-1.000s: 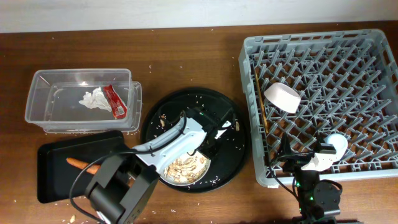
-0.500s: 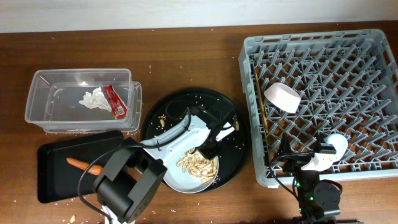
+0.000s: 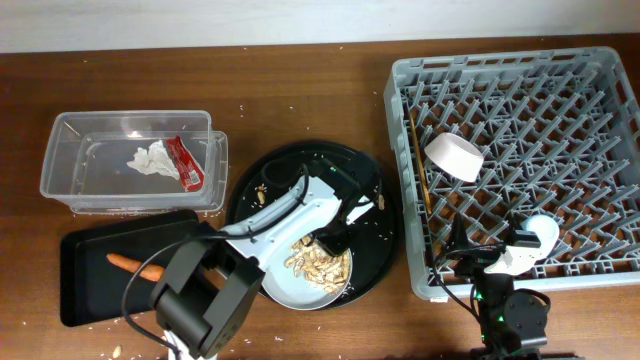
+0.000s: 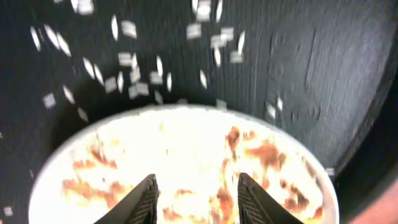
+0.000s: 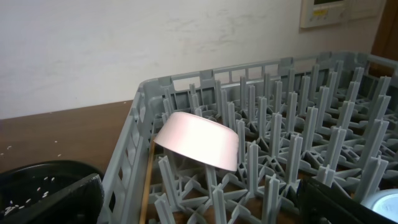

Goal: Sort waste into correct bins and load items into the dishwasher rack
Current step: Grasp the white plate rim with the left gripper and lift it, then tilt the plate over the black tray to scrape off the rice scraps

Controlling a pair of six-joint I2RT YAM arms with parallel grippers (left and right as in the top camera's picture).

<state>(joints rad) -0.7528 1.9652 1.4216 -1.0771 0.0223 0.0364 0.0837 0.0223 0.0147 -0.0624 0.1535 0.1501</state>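
The round grey-white plate (image 3: 288, 287) lies in the large round black tray (image 3: 370, 275) and carries beige food scraps with rice (image 3: 318, 265). My left gripper (image 3: 335, 238) is open just above the scraps. In the left wrist view its fingertips (image 4: 199, 196) straddle the scraps (image 4: 261, 152) on the plate (image 4: 124, 140). The tissue (image 3: 150, 158) and the red wrapper (image 3: 186, 162) lie in the clear tub (image 3: 60, 160). The carrot piece (image 3: 135, 265) lies in the shallow black tray (image 3: 85, 300). The rack (image 3: 400, 120) holds the bowl (image 3: 453, 155), the chopsticks (image 3: 420, 190) and the cup (image 3: 541, 232). My right gripper (image 5: 202, 208) is open and empty at the rack's near edge.
Rice grains are scattered over the round black tray and on the wooden table (image 3: 300, 100) around it. In the right wrist view the bowl (image 5: 199, 140) rests tilted on the rack's pegs (image 5: 273, 124), with a chopstick (image 5: 148, 180) along the rack's wall.
The plate with the scraps has shifted a little to the right in the round tray. My left gripper has moved slightly over the scraps. The right arm has not moved.
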